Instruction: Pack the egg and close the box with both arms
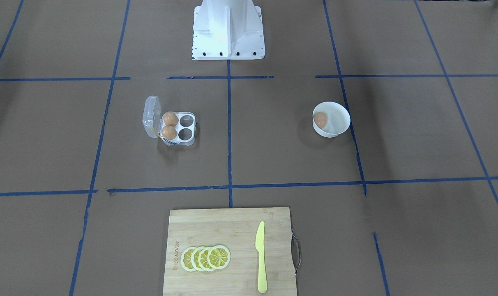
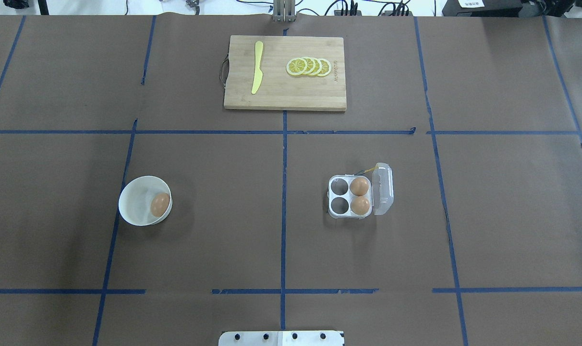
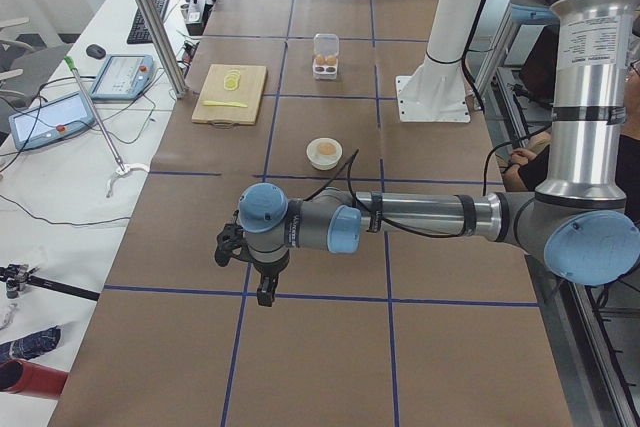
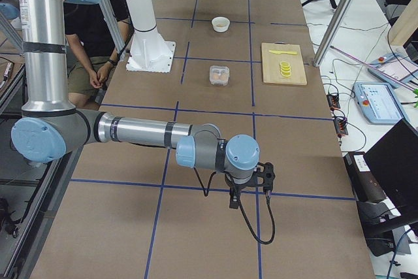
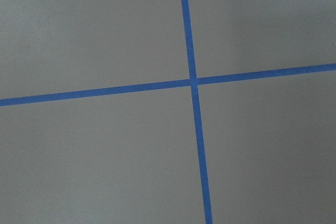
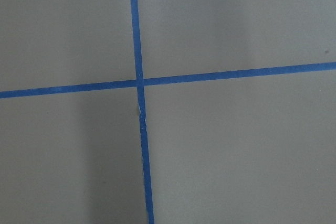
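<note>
- Egg (image 2: pixel 160 203) lies in the white bowl (image 2: pixel 133 202), on the table's left.
- Egg carton (image 2: pixel 331 196) sits right of centre with its lid (image 2: pixel 383 188) open; two eggs (image 2: pixel 359 186) fill its right cups.
- Cutting board (image 2: pixel 281 96), far side: brand stamp illegible.
- Left gripper (image 3: pixel 262 295) and right gripper (image 4: pixel 232 202): cannot tell whether parted or closed.

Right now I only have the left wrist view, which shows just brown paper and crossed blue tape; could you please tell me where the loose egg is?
Observer: The egg lies inside the white bowl, on the robot's left half of the table.
Operator: Is the box ready for it?
Observer: The box has its lid open; two eggs sit beside the lid, and the two empty cups face the bowl.
Operator: Where is my gripper relative to the bowl?
Observer: The left gripper hangs over a tape crossing beyond the bowl, toward the table's left end; I cannot tell whether it is open.
</note>
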